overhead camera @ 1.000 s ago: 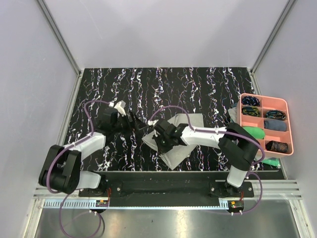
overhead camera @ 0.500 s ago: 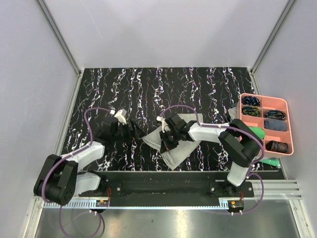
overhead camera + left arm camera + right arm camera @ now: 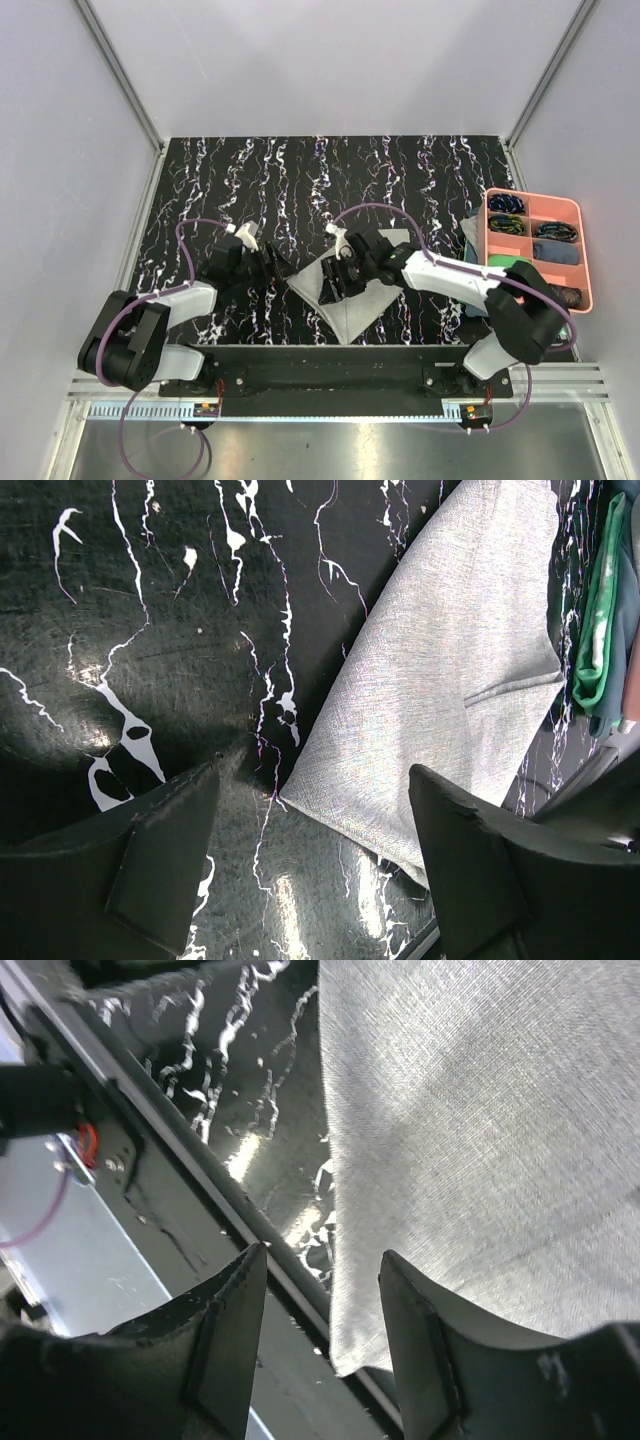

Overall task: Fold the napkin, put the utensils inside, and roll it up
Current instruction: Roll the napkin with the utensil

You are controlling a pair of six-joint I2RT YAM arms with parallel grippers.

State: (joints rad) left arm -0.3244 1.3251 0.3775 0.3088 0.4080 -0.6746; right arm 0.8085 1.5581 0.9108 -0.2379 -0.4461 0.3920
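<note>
The napkin [image 3: 352, 312], a light grey cloth folded over itself, lies on the black marbled table near the front edge. My left gripper [image 3: 278, 268] sits just left of its left corner. In the left wrist view that gripper [image 3: 315, 870] is open, and the napkin [image 3: 450, 660] points its corner between the jaws without touching them. My right gripper [image 3: 332, 283] hovers over the napkin's left part. It [image 3: 322, 1350] is open, with the napkin [image 3: 480, 1110] edge and a loose corner beside its right finger [image 3: 420, 1360]. The utensils are not in view.
A pink tray [image 3: 540, 195] with compartments of small dark items stands at the right edge. Green cloth [image 3: 510, 265] lies beside it, and the green cloth [image 3: 600, 610] also shows at the right of the left wrist view. The table's metal front rail [image 3: 200, 1180] runs just below the napkin.
My right gripper has opened and let go of the napkin, which now lies flatter. The right gripper has risen over the napkin. The left gripper has edged toward the napkin's corner.
</note>
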